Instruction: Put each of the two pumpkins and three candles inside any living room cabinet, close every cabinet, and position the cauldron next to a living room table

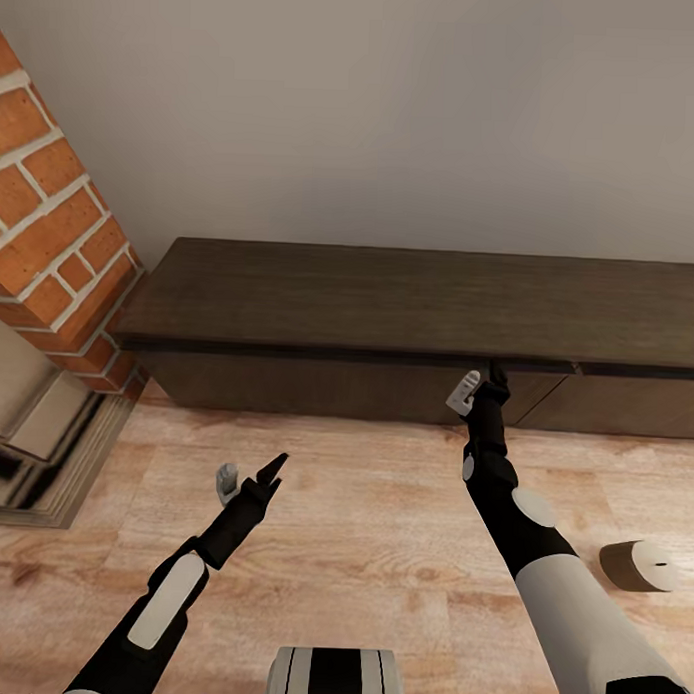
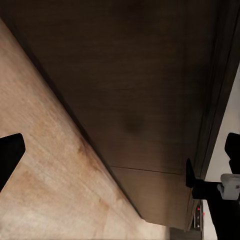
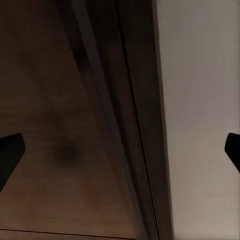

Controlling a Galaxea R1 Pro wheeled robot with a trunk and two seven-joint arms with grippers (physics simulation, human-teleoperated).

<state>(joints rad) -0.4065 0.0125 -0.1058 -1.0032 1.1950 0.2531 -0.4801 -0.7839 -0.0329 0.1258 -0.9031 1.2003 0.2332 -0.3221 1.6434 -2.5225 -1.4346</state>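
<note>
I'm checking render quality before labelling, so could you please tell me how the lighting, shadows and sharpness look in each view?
Head view: even soft light, a shadow band under the cabinet top, glossy reflections on the fireplace base. Left wrist view: dim, soft, the cabinet front nearly featureless, the right end effector a dark shape. Right wrist view: blurred wood grain, the end effector fingertips black silhouettes at the edges.

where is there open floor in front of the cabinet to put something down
Bare wood floor lies between the left gripper and the right arm, bordered behind by the cabinet. The cabinet's top is bare too. It is tighter at the brick fireplace on the left, near the candle standing upright, and where the right gripper meets the cabinet edge.
</note>
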